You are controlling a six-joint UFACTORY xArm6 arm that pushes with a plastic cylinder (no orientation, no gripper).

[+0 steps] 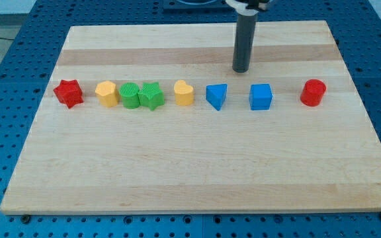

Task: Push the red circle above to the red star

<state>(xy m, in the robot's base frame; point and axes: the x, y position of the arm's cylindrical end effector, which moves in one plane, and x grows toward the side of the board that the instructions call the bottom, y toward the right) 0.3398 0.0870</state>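
Right of my tip [241,70] and lower, the red circle [313,92] waits untouched; no hand shows. Approach step: circle it, then push toward the far-left red star [68,93].

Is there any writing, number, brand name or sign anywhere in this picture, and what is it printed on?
None can be read.
The wooden board, the blue perforated table and the blocks, from the red star to the red circle, show no lettering.
The dark rod ending at my tip carries no label either.
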